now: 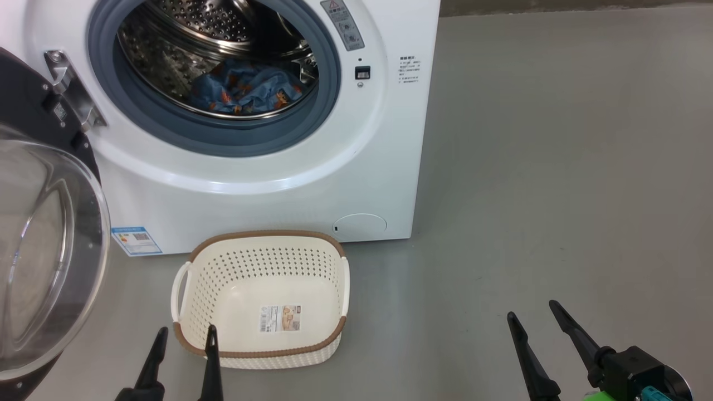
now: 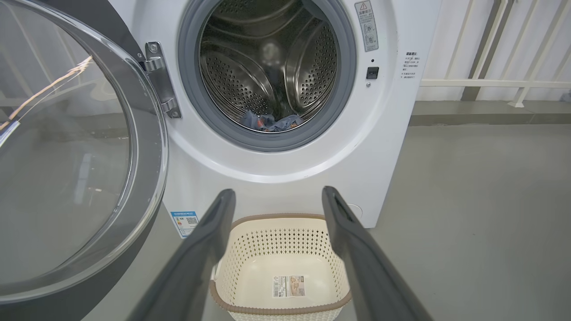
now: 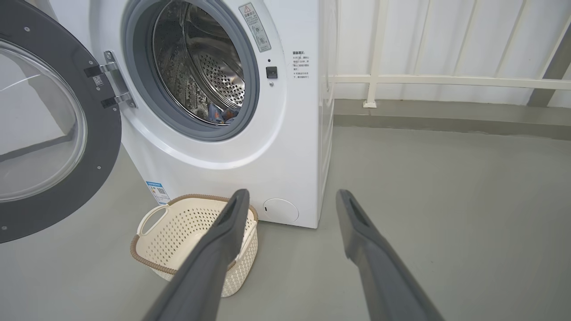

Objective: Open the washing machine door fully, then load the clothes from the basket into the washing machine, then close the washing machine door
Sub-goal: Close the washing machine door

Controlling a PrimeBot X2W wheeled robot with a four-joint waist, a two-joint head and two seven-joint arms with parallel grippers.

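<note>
Left gripper (image 1: 187, 329) and right gripper (image 1: 531, 308) spread apart, blue orange-printed clothes (image 1: 245, 89) inside washing machine (image 1: 278, 195), cream brown-rimmed basket (image 1: 262, 262) before it

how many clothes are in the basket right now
0. The basket holds just its paper label; the blue clothes lie heaped inside the washing machine, where separate pieces can't be told apart.

left gripper (image 1: 186, 329): two long thin black tapered fingers (image 1: 211, 362), pointed tips; right gripper (image 1: 531, 309): same dark fingers, set in a black blocky housing (image 1: 629, 370) with a bright green piece (image 1: 600, 396) and a teal connector (image 1: 653, 394) at its base; wrist views: fingers matte dark grey, smooth, with a shallow inner groove (image 2: 341, 209) near each tip
</note>
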